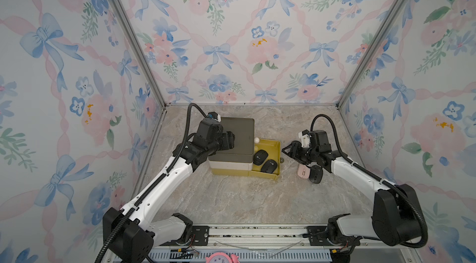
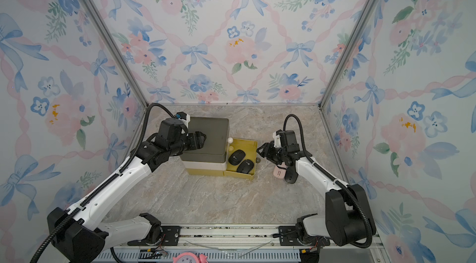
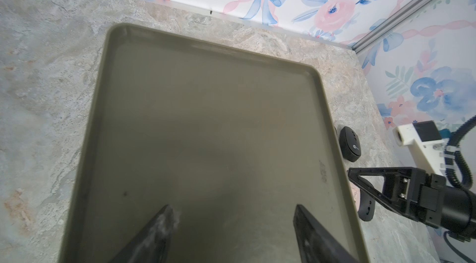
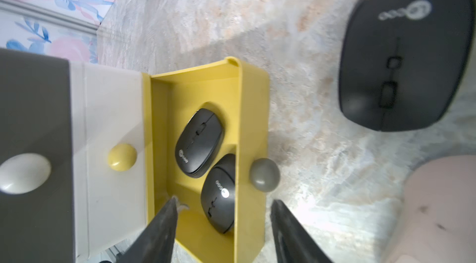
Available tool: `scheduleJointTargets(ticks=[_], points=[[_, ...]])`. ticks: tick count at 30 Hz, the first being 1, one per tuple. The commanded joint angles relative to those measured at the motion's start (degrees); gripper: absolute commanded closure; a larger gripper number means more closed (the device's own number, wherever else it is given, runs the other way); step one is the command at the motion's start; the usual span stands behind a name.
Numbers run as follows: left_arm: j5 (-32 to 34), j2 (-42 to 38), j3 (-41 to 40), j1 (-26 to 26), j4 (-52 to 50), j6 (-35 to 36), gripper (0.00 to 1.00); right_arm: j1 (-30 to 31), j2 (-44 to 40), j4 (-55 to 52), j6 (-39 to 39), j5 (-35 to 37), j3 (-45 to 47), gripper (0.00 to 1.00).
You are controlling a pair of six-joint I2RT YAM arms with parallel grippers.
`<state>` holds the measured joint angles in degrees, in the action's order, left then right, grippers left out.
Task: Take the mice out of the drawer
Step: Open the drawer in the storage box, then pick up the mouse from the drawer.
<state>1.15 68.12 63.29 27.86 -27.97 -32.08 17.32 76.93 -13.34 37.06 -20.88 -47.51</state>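
The near stretch of the marble tabletop (image 1: pixel 231 197) lies bare and wide. Further in, a pink mouse (image 1: pixel 302 171) and a black mouse (image 1: pixel 316 174) lie just beside each other on the table, apart from the yellow drawer (image 1: pixel 263 174). The drawer stands pulled out, with two black mice (image 4: pixel 198 143) inside, close to its walls. The right gripper (image 4: pixel 224 200) hovers by the drawer's knob (image 4: pixel 264 174), jaws apart and empty. Farthest, the left gripper (image 3: pixel 233 207) hangs over the drawer unit (image 3: pixel 206 120), jaws apart, holding nothing.

marble tabletop (image 1: pixel 231 202) | floral wallpaper (image 1: pixel 231 29) | pink clock (image 1: pixel 216 259) at front edge
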Motion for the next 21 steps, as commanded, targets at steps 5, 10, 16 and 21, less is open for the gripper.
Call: scheduleJointTargets(ticks=[5,10,16,21], points=[[-4.58,-4.85,-1.59,-0.61,-1.62,1.79,0.23,13.84,-0.30,-18.54,1.27,17.18,-6.46,0.41],[-4.51,-5.45,-3.80,-1.28,-1.65,1.84,0.23,21.54,4.62,-22.02,5.52,24.82,-10.69,0.41],[-3.41,-5.13,-4.90,-1.66,-1.49,1.89,0.23,25.16,10.81,-22.27,8.98,27.46,-14.30,0.39],[-2.41,-5.02,-5.10,-1.84,-1.53,1.75,0.23,25.92,15.72,-19.98,10.82,26.80,-15.75,0.38]])
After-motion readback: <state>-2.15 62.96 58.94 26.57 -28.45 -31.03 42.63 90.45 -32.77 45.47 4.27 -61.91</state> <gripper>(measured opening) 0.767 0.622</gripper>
